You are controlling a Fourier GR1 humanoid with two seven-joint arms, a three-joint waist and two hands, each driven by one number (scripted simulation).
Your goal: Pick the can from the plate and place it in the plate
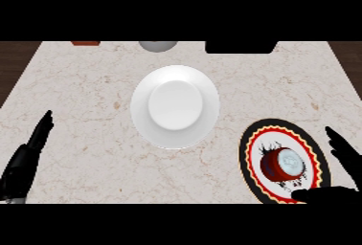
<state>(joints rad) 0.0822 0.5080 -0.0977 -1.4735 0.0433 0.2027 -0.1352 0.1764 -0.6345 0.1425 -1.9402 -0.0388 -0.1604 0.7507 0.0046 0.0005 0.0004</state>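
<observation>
Right robot hand (338, 191) is sitting lowest in the head view, down at the bottom right corner, spread wide: the thumb is pointing left along the near rim of the patterned plate, and the fingers (339, 143) are reaching up along that plate's right side, not closed around anything. Between thumb and fingers, the red can (283, 164) is standing on the patterned plate (253, 139), which has a white centre with a black design and a red, yellow and black zigzag rim. Looks like the can is standing upright with its pale end facing up toward the camera, and the hand isn't touching it as far as I can see.

Over on the far left, the left robot hand (29, 148) is just resting near the edge, fingers straight and pointing up, holding nothing.

Moving out from there, the plain white plate (175, 139) is sitting around the middle of the marbled desk (84, 86), well apart from the patterned one. Along the back edge a small reddish-brown thing (85, 43), a grey rounded thing (157, 45) and a black block (240, 46) are peeking in, too cut off to identify.
</observation>
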